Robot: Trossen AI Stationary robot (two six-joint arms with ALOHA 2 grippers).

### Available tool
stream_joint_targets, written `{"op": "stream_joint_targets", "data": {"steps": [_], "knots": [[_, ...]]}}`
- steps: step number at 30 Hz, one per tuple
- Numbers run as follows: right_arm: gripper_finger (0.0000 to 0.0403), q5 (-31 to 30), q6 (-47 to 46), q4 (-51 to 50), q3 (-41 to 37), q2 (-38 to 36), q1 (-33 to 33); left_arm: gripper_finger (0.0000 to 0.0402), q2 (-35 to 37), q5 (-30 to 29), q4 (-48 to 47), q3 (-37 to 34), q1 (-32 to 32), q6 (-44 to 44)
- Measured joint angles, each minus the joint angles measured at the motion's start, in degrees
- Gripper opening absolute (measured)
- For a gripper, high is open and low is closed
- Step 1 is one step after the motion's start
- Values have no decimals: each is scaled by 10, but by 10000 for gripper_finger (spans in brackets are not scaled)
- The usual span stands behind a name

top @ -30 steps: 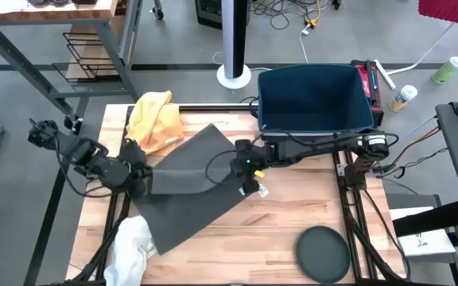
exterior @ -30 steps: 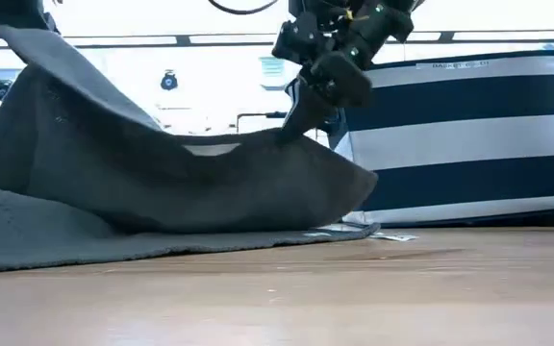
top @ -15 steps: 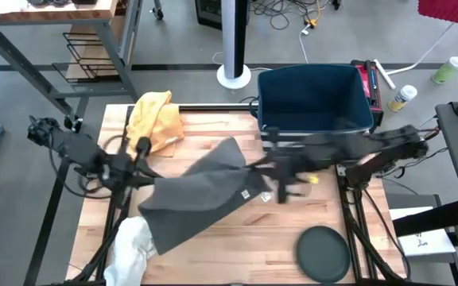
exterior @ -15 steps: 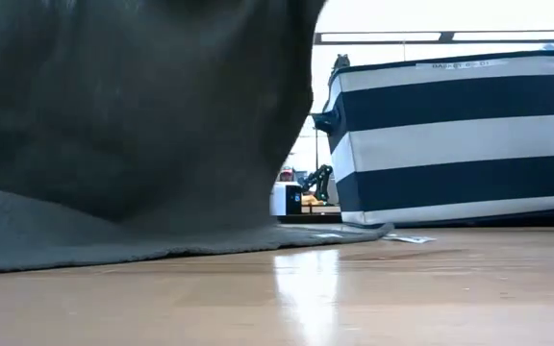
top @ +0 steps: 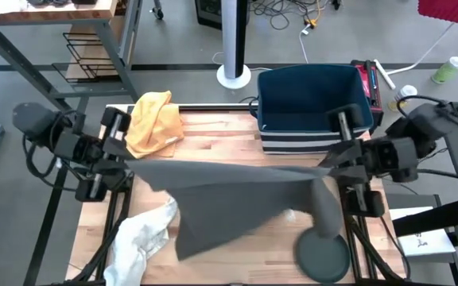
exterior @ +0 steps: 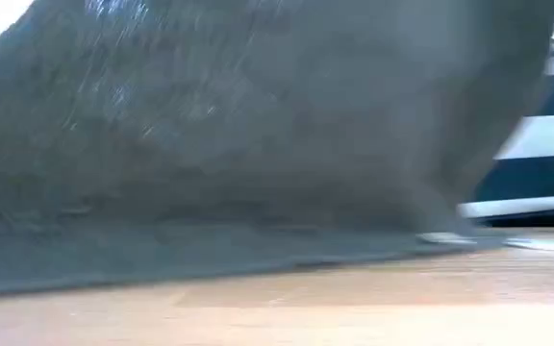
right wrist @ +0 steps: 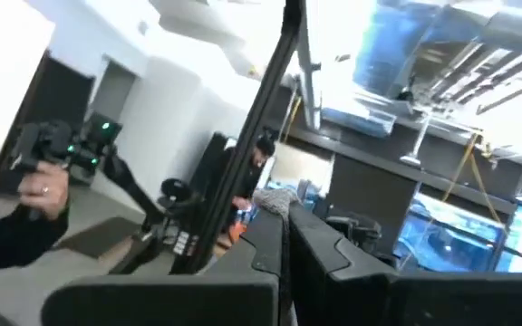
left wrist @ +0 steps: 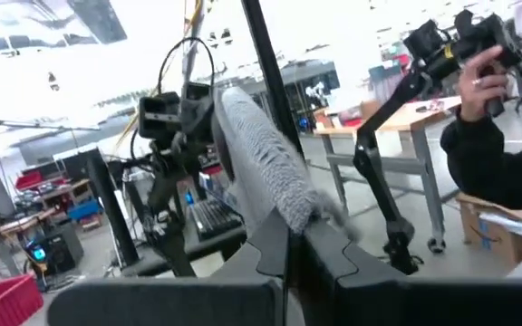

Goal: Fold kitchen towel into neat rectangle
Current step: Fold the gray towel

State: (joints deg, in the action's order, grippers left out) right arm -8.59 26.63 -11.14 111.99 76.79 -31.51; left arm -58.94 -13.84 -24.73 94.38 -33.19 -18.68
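Grey towel (top: 237, 195) hangs stretched in the air between the two arms, its upper edge pulled taut across the table (top: 213, 131) from one side to the other. The left gripper (top: 126, 155) is closed tight on one upper corner at the table's left edge, and the right gripper (top: 330, 161) is clamped on the opposite corner, just in front of the striped basket (top: 312, 99). From the taut edge the cloth falls away toward the front of the table, and a lower part of it drapes over the dark round disc (top: 322, 254) at the front right.

In the low view the towel (exterior: 258, 144) fills nearly everything, with its bottom portion resting on the wood (exterior: 354, 298) and only a sliver of the basket (exterior: 537, 163) showing at the right.

A yellow cloth (top: 153, 119) lies bunched at the back left of the table, and a white cloth (top: 137, 242) sits crumpled at the front left, near the towel's lower corner.

In the left wrist view the towel's corner (left wrist: 265, 167) sticks up from between the closed fingers (left wrist: 270, 254), and a person's dark sleeve (left wrist: 497, 163) shows in the room beyond.
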Motion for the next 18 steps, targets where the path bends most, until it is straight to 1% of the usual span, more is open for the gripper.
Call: {"op": "stream_joint_targets", "data": {"steps": [2, 6, 8, 10, 12, 13, 16, 18], "knots": [[0, -51, 3, -24, 35, 17, -4, 0, -15, -34, -36, 36, 0, 4], [0, -196, 34, -92, 93, 40, -3, 0, -30, -128, -120, 98, 0, 14], [0, -263, 43, -135, 107, 47, 5, 0, -26, -173, -158, 106, 0, 31], [0, -310, 45, -178, 105, 50, 22, 0, -21, -233, -210, 103, 0, 54], [0, -337, 31, -227, 94, 51, 44, 0, -12, -284, -260, 87, 1, 95], [0, -343, 17, -254, 86, 51, 59, 0, -7, -299, -279, 75, 1, 116], [0, -348, -33, -317, 57, 47, 117, 0, 16, -332, -295, 27, 1, 157], [0, -350, -59, -336, 31, 42, 158, 0, 37, -356, -292, -5, 1, 173]]}}
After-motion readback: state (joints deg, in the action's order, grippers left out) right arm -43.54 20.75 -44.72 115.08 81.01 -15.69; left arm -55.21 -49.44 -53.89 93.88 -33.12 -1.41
